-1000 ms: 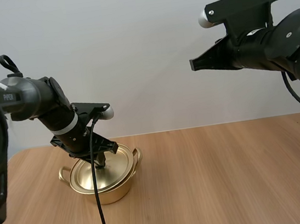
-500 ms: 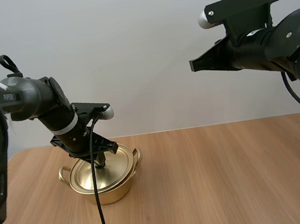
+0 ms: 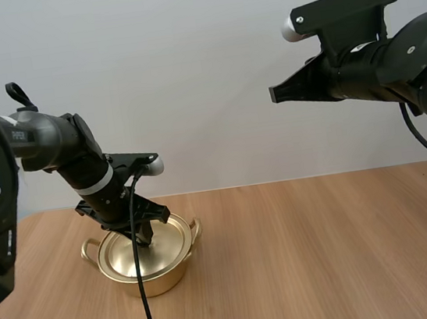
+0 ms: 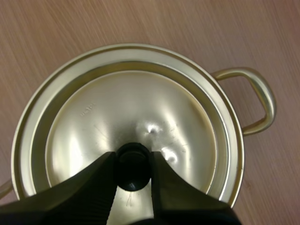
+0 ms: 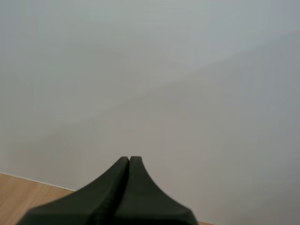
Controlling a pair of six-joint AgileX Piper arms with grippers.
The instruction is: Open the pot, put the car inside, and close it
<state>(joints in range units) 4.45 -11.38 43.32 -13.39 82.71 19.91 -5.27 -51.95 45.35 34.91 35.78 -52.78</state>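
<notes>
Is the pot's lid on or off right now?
On. The lid sits level inside the rim of the pot, no gap showing; the left gripper pinches its black knob.

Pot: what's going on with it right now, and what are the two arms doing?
The left gripper has come down over the gold pot and pinches the black knob of the lid between its fingers. The lid sits in place on the pot, so the pot is closed. The pot stands on the wooden table. The right gripper is held high above the table, fingers together on nothing.
</notes>
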